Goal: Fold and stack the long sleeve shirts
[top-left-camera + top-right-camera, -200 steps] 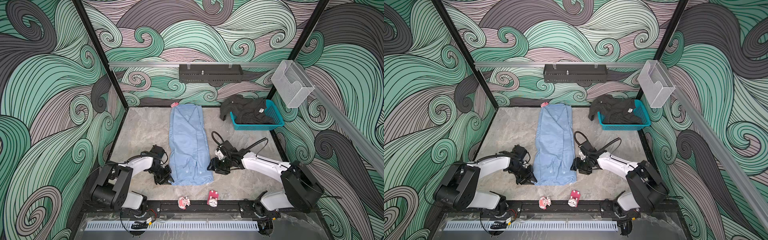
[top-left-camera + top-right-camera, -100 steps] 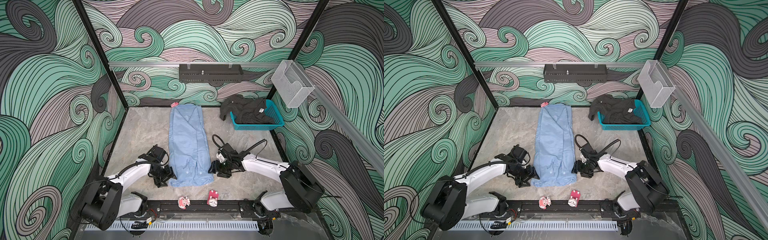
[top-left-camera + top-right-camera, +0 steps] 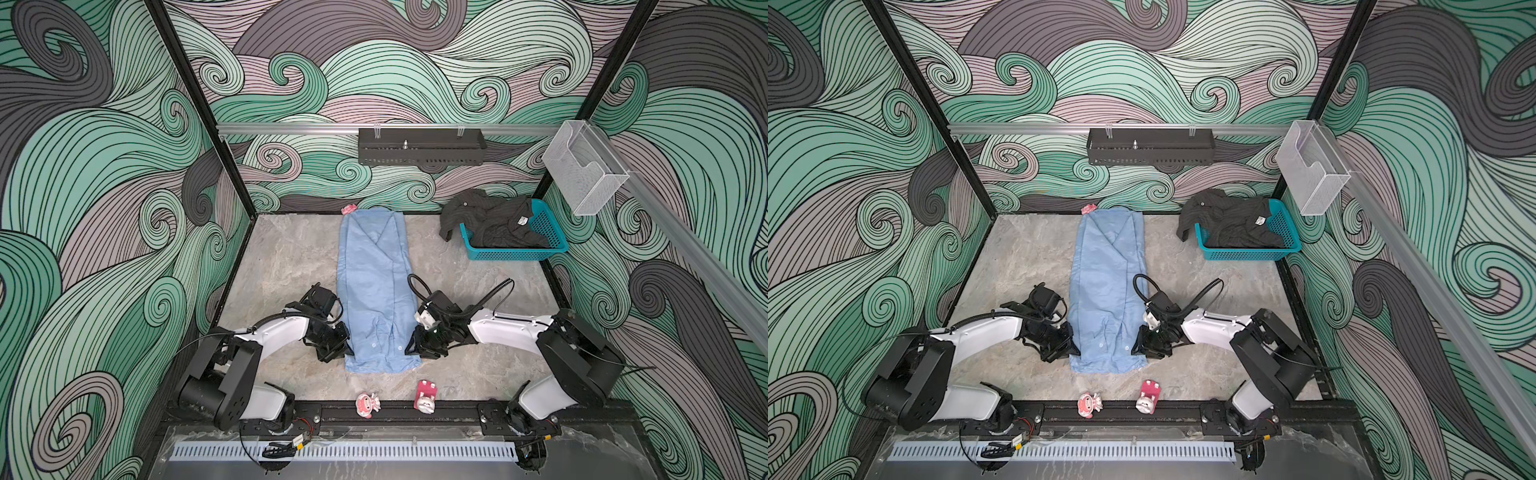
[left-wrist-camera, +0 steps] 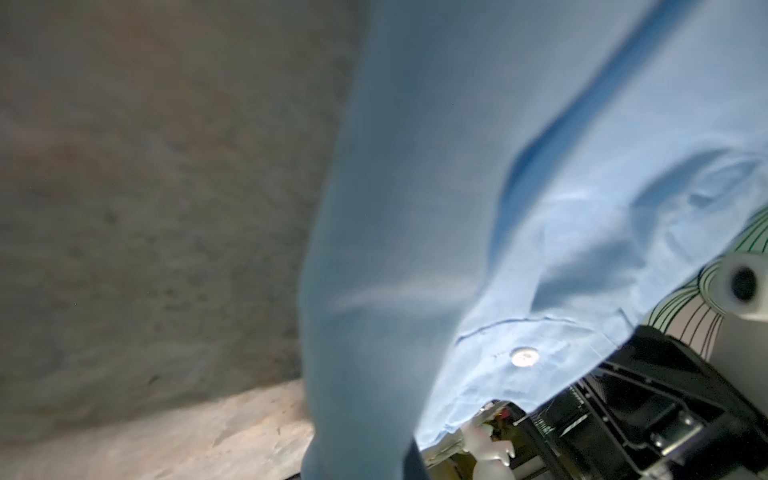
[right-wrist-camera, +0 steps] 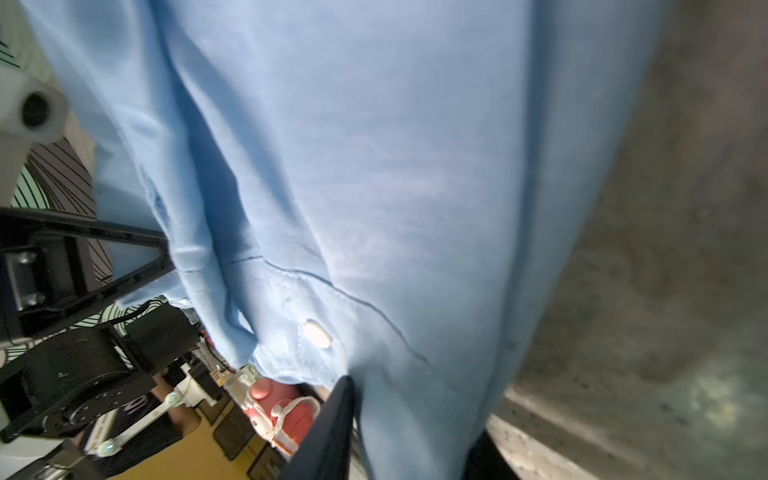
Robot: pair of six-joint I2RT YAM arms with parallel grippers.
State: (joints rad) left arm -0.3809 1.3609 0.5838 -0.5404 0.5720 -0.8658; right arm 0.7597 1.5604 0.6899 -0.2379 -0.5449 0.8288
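The light blue shirt (image 3: 374,282) (image 3: 1106,274) lies as a long narrow strip down the middle of the table, collar at the far end. My left gripper (image 3: 347,353) (image 3: 1075,351) is shut on its left edge near the hem. My right gripper (image 3: 409,349) (image 3: 1134,349) pinches the right edge opposite. In the left wrist view blue cloth (image 4: 415,208) runs down into the left gripper (image 4: 357,465). In the right wrist view cloth (image 5: 374,187) fills the gap of the right gripper (image 5: 411,449). The dark shirt (image 3: 494,220) (image 3: 1229,220) lies crumpled in the teal basket (image 3: 515,252), spilling over its left rim.
Two small pink toys (image 3: 368,405) (image 3: 426,397) lie by the front rail just beyond the hem. Another pink bit (image 3: 349,209) sits at the back wall by the collar. A black rack (image 3: 419,147) and a clear box (image 3: 582,170) hang on the walls.
Both grippers moved inward to the shirt's side edges near the hem and closed on the cloth. The shirt itself has stayed flat in place.
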